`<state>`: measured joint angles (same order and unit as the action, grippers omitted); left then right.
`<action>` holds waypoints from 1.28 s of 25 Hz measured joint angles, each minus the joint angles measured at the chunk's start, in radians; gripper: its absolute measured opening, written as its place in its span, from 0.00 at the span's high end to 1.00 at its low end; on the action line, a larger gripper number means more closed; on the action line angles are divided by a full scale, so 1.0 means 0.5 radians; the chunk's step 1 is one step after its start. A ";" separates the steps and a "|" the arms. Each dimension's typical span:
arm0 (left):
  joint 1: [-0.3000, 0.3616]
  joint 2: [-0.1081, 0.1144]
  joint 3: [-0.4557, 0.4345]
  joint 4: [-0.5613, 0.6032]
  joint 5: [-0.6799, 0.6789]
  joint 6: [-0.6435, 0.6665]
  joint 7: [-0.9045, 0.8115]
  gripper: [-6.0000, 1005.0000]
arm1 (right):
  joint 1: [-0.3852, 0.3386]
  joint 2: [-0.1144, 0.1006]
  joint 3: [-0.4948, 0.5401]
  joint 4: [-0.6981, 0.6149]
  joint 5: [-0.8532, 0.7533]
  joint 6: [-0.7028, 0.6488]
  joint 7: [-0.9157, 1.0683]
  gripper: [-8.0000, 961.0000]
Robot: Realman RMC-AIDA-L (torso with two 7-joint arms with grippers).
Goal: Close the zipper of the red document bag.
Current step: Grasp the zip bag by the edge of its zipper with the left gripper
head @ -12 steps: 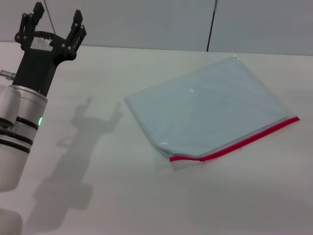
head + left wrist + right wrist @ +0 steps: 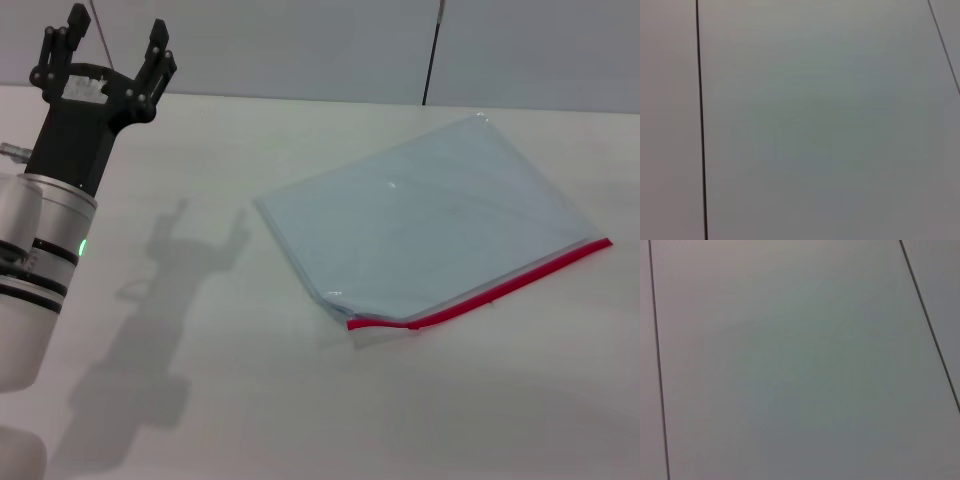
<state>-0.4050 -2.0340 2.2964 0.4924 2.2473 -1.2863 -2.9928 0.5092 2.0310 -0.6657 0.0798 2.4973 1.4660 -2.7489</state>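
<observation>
The red document bag [image 2: 430,215] lies flat on the white table [image 2: 200,420], right of centre in the head view, turned at an angle. It is a translucent pale blue-grey pouch. Its zipper [image 2: 490,290] is a thin red strip along the near long edge, running from the near corner up to the right. My left gripper [image 2: 110,45] is raised at the far left, well away from the bag, open, its fingers pointing up with nothing between them. My right gripper is out of view. Both wrist views show only a plain grey panelled surface.
A grey wall with a dark vertical seam [image 2: 432,50] rises behind the table. The left arm's shadow [image 2: 180,270] falls on the table left of the bag.
</observation>
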 joint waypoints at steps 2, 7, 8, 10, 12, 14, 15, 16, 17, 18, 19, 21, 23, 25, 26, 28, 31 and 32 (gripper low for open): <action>0.000 0.000 0.000 0.000 0.000 0.002 0.000 0.19 | 0.000 0.000 0.000 0.000 0.000 0.000 0.000 0.08; 0.000 0.008 0.024 0.035 -0.008 0.060 0.000 0.20 | 0.000 0.000 -0.002 0.000 0.000 0.000 0.000 0.08; 0.000 0.013 0.032 0.057 -0.014 0.094 0.000 0.20 | -0.001 0.000 -0.002 0.000 0.000 0.000 0.000 0.08; 0.000 0.026 0.050 0.127 -0.023 0.198 0.000 0.20 | -0.003 0.000 -0.003 0.000 0.000 -0.001 0.000 0.08; 0.001 0.051 0.067 0.204 -0.021 0.314 0.000 0.20 | -0.005 0.000 -0.003 0.000 0.000 -0.002 0.000 0.08; 0.001 0.088 0.104 0.273 -0.013 0.406 0.000 0.21 | -0.007 0.000 -0.003 0.000 0.000 -0.002 -0.002 0.08; 0.000 0.118 0.142 0.323 -0.010 0.459 0.000 0.21 | -0.007 0.000 -0.003 0.000 0.000 -0.002 -0.002 0.08; -0.005 0.155 0.186 0.372 -0.009 0.509 0.000 0.21 | -0.007 0.000 -0.003 0.000 0.000 -0.002 -0.002 0.08; -0.011 0.186 0.224 0.409 -0.008 0.547 0.001 0.21 | -0.007 0.000 -0.003 0.000 0.000 -0.002 -0.002 0.08; -0.016 0.211 0.250 0.441 -0.008 0.576 0.002 0.21 | -0.007 0.000 -0.002 0.000 0.000 -0.002 -0.002 0.08; -0.023 0.248 0.290 0.486 -0.007 0.624 0.004 0.21 | -0.007 0.000 -0.001 0.000 0.000 -0.002 -0.002 0.08; -0.035 0.311 0.343 0.572 0.002 0.722 0.005 0.22 | -0.006 0.000 0.000 0.000 0.000 -0.002 -0.002 0.08; -0.047 0.390 0.372 0.687 0.041 0.864 0.008 0.22 | -0.007 0.000 0.000 0.000 0.000 -0.002 -0.002 0.08; -0.045 0.487 0.386 0.854 0.134 1.050 0.014 0.22 | -0.008 0.000 0.000 0.000 0.000 -0.002 -0.002 0.08; -0.039 0.532 0.389 0.943 0.192 1.132 0.016 0.22 | -0.008 0.000 0.000 0.000 0.000 -0.002 -0.002 0.08; -0.026 0.606 0.391 1.109 0.310 1.297 0.018 0.23 | -0.009 0.000 0.000 0.000 0.000 -0.002 -0.003 0.08; -0.015 0.701 0.376 1.383 0.492 1.676 0.019 0.23 | -0.011 -0.002 0.000 0.000 0.000 -0.002 -0.005 0.08; -0.016 0.715 0.368 1.440 0.526 1.764 0.019 0.23 | -0.011 -0.002 0.000 0.000 0.000 -0.002 -0.006 0.08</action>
<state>-0.4129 -1.6765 2.4806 1.2122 2.5101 -0.4041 -2.9833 0.5035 2.0298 -0.6657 0.0797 2.4973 1.4650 -2.7518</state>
